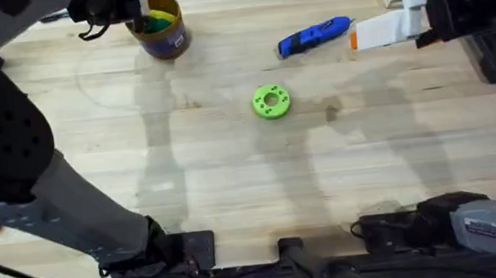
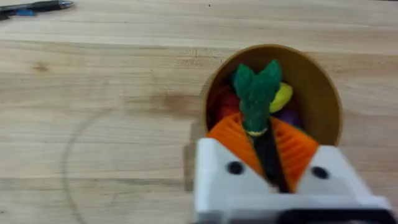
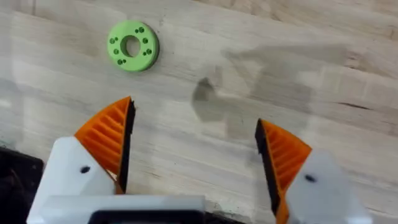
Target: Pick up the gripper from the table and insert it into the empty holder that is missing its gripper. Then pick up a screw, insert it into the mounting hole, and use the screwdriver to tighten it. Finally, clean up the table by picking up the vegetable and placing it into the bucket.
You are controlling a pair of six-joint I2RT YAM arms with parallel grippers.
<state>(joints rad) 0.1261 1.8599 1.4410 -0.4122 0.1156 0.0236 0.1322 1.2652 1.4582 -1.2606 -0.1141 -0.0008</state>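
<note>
My light wooden table (image 1: 232,158) carries a lime-green disc (image 1: 271,101) at centre and the screwdriver (image 1: 314,36) upper right. At upper left, my left gripper (image 2: 268,146) clamps the vegetable (image 2: 256,93) over the bucket (image 1: 162,25). My right gripper (image 3: 194,146) gapes wide above bare wood; a pen (image 2: 34,7) shows on the left wrist camera.

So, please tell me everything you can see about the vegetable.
The vegetable is dark green, slim, with a forked leafy tip and a thin yellow band lower down. It looks like moulded toy plastic. The left gripper clamps it between its orange ribbed pads, directly over the open bucket, apparently not yet released.
</note>
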